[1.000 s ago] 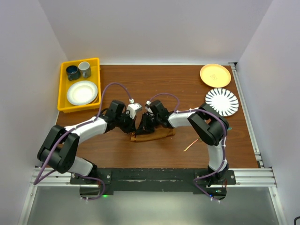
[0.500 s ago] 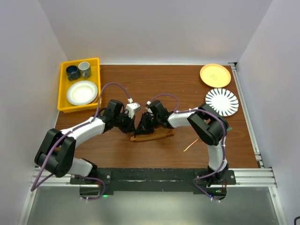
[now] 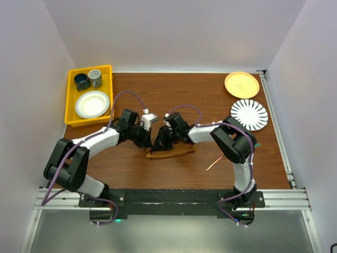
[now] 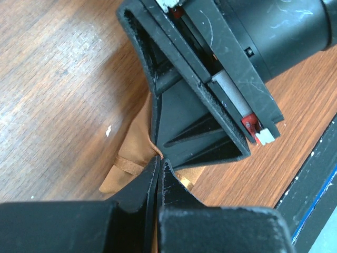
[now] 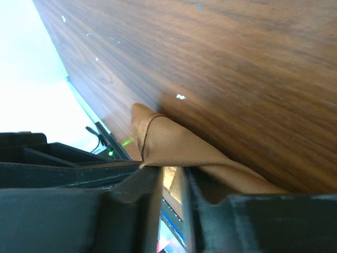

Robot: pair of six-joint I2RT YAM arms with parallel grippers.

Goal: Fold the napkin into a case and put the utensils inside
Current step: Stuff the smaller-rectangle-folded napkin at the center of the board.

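Observation:
The rust-brown napkin (image 3: pixel 176 152) lies folded into a narrow case at the table's middle. My left gripper (image 3: pixel 149 142) is shut on its left edge, and the left wrist view shows the fingertips (image 4: pixel 159 161) pinching the cloth (image 4: pixel 131 168). My right gripper (image 3: pixel 161 141) faces it, almost touching. In the right wrist view its jaws (image 5: pixel 171 176) are at the napkin's shiny band under a raised fold of cloth (image 5: pixel 179 145). The band also shows in the left wrist view (image 4: pixel 185 181). A utensil (image 3: pixel 214 163) lies loose on the table to the right.
A yellow tray (image 3: pixel 70 115) at the back left holds two cups and a white plate. An orange plate (image 3: pixel 241 84) and a striped plate (image 3: pixel 249 114) sit at the back right. The right arm's black fingers (image 4: pixel 200 126) crowd the left gripper.
The left arm's wrist and forearm have shifted slightly up and left. Both grippers stay at the napkin's left end. The loose utensil has not moved.

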